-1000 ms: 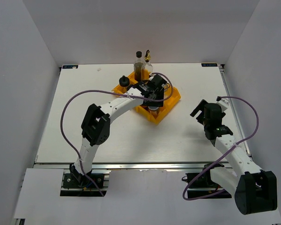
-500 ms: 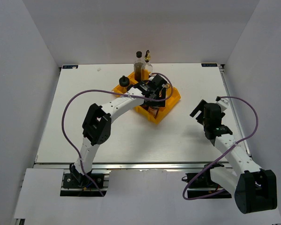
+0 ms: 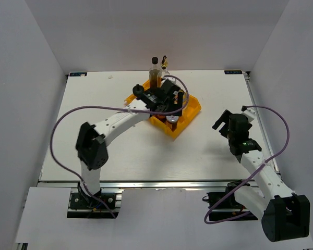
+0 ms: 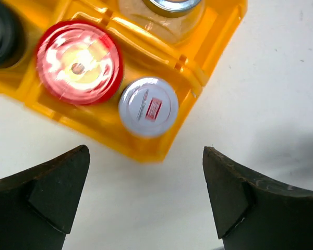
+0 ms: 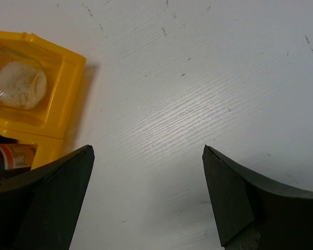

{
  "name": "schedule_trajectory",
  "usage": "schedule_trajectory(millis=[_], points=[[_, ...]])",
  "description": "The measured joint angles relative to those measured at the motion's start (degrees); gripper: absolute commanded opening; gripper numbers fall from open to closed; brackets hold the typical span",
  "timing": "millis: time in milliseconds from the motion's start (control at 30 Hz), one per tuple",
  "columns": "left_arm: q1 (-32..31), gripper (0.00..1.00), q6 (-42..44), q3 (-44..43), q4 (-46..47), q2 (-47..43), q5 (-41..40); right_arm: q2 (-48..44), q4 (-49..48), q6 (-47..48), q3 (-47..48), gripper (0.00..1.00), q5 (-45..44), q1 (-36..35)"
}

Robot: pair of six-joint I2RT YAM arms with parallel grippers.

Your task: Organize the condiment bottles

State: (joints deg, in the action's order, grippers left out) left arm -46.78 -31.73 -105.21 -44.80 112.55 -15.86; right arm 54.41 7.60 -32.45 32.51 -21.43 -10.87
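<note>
A white worktop (image 3: 83, 104) lies under even light. Plain pale walls (image 3: 146, 31) stand behind it and along both its sides.

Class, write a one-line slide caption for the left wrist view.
Open left gripper above the yellow tray, red-lidded jar beside white-lidded jar.
</note>
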Motion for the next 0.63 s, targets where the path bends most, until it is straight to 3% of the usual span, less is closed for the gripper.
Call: schedule_trajectory(millis=[267, 367, 467, 633], points=[[0.81, 0.98, -2.91, 28.24, 7.69, -33.73, -10.40, -0.83, 3.76, 1.22, 2.67, 0.89, 2.23, 0.00], [10.10, 0.98, -4.92, 40.11, 12.02, -44.39, -10.95, -2.03, 5.22, 1.20, 2.75, 0.89, 2.80, 0.00], [23.15, 0.98, -6.23, 49.53, 15.43, -48.81, -11.69, -3.85, 5.70, 1.20, 2.49, 0.90, 3.69, 0.00], [32.63, 0.98, -6.71, 57.68, 17.99, -50.47, -10.19, -8.35, 5.40, 1.36, 0.28, 0.90, 4.02, 0.00]])
